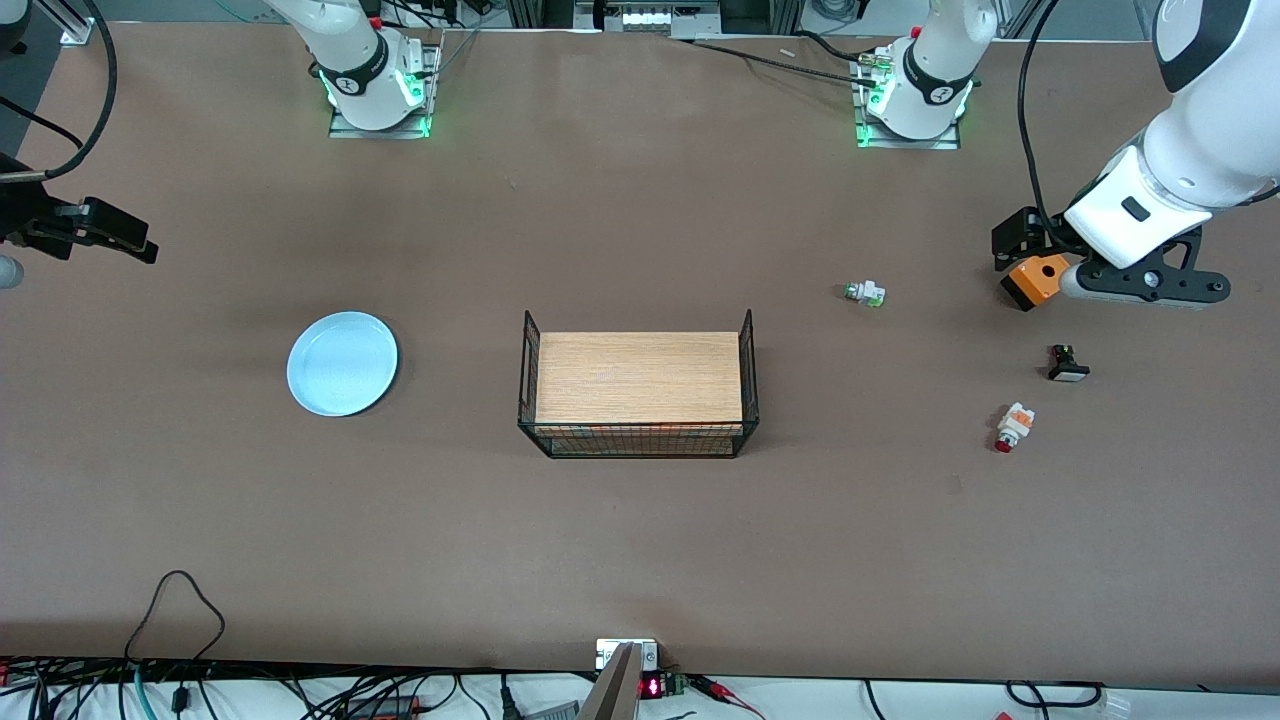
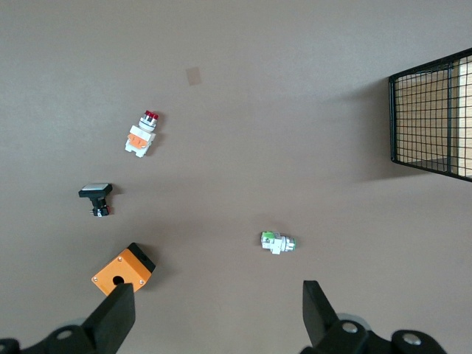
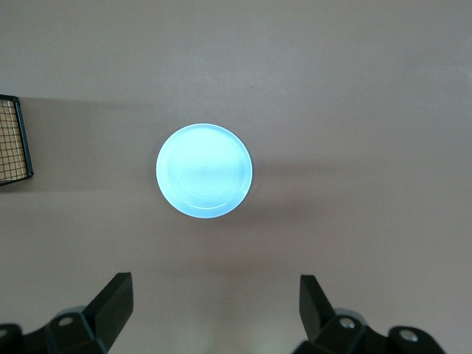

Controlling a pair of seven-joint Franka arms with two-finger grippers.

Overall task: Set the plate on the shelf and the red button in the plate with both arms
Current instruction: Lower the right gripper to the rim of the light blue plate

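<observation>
Left claw [image 2: 214, 313] gapes empty high over the worktop's [image 1: 640, 560] left-arm end; right claw [image 3: 214, 310] likewise above the plate [image 1: 342, 363]; red button [image 1: 1012, 427] lies tipped, light, probably slippery: pinch its white body; plate stiff: grip the rim.

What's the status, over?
Left pincer open, empty, over the table's left-arm end. Right pincer open, empty, up by the plate. Red button untouched on the table. Nothing in the way.

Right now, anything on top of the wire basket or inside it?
The wire basket has only a bare wooden floor. The inside is open to view, and it holds nothing.
</observation>
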